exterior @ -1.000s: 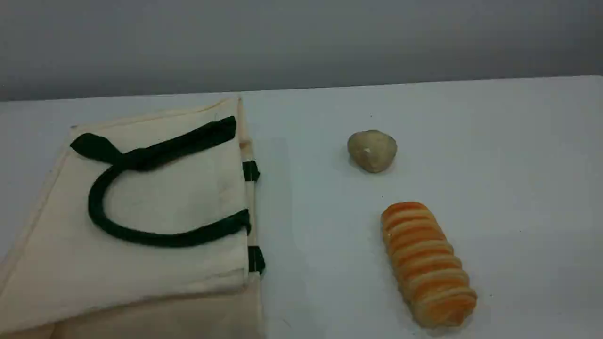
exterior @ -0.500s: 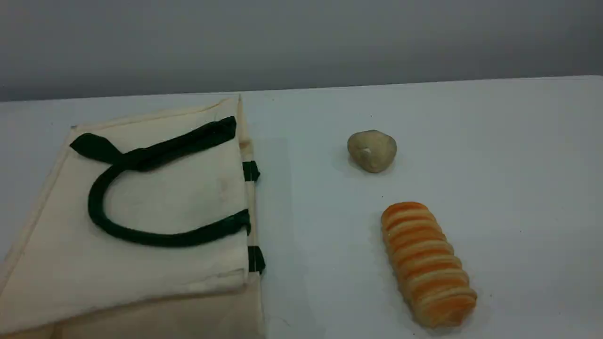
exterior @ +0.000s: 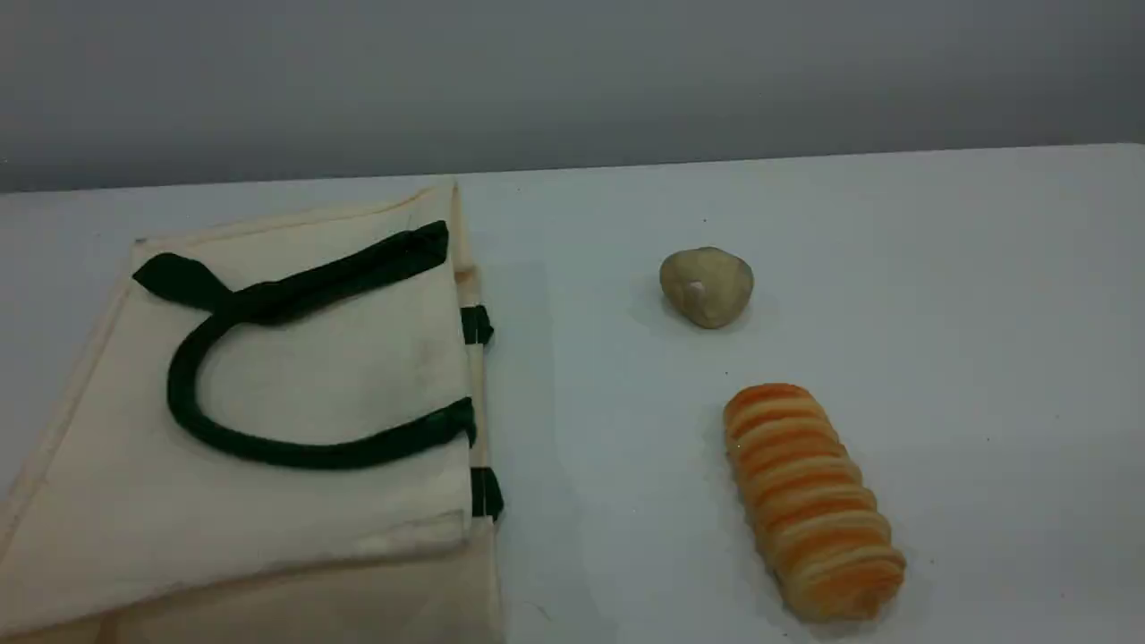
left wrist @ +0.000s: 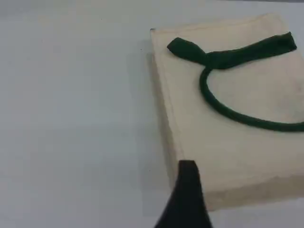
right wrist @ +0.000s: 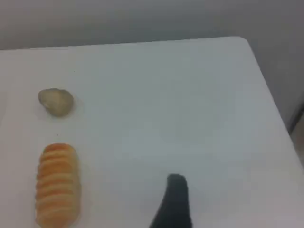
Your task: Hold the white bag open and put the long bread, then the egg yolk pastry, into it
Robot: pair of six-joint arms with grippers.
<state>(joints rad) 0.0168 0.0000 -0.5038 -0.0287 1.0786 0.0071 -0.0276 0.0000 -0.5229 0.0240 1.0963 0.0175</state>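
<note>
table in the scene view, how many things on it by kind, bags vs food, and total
bags: 1, the white bag, lying flat
bread loaves: 1, the long bread
round pastries: 1, the egg yolk pastry
total: 3

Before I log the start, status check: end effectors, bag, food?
Both end effectors open, empty. Bag flat, shut. Bread and pastry on table, nothing blocking.
</note>
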